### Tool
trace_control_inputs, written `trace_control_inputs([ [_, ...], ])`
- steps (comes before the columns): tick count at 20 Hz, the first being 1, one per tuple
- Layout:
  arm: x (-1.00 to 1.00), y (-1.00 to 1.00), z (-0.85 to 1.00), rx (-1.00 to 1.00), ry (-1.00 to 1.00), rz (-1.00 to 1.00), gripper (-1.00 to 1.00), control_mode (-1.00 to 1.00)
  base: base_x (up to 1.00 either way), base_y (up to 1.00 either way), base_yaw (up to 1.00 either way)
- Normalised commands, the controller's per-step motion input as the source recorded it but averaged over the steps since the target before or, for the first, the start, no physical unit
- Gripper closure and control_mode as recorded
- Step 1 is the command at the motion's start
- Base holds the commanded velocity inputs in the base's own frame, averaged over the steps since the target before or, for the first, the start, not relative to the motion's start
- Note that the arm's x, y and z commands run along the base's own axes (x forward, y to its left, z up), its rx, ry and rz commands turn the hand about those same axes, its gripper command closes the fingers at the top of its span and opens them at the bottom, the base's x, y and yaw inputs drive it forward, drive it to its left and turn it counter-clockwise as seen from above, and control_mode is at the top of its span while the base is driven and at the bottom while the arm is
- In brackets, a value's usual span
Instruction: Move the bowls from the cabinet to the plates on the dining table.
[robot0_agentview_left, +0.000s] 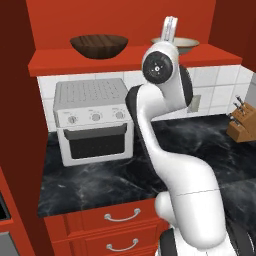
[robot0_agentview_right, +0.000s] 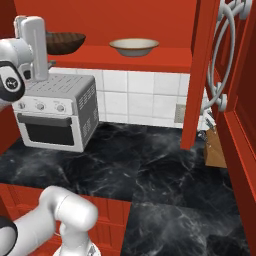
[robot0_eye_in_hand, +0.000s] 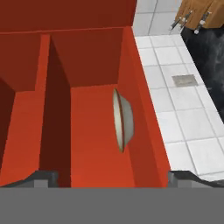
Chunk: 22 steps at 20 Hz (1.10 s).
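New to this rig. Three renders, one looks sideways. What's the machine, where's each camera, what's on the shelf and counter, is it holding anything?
It is a white robot arm on a driving base, in a simulated kitchen. Two cameras ride on the base behind the arm, one on its left and one on its right. The third sits on the hand and rolls with it, hence the sideways picture. On the red shelf of the open cabinet sit a dark wooden bowl and a cream bowl, which the hand view shows edge-on. On the black marble counter stand a toaster oven and a knife block. The gripper is open and holds nothing.
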Motion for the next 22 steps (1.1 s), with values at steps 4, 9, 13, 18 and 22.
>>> trace_control_inputs([
  [4,0.36,-0.12,0.00,0.00,0.08,-0.27,-1.00,-1.00,0.00,0.00,0.00],
  [9,0.44,-0.13,0.00,0.02,0.04,-0.23,-1.00,-1.00,0.00,0.00,0.00],
  [13,0.55,-0.16,-0.02,0.04,0.00,-0.09,-1.00,-1.00,0.00,0.00,0.00],
  [18,0.56,-0.12,-0.04,0.05,0.00,0.00,-1.00,-1.00,0.00,0.00,0.00],
  [22,0.39,-0.02,-0.19,0.01,-0.06,0.05,-1.00,-1.00,0.00,0.00,0.00],
])
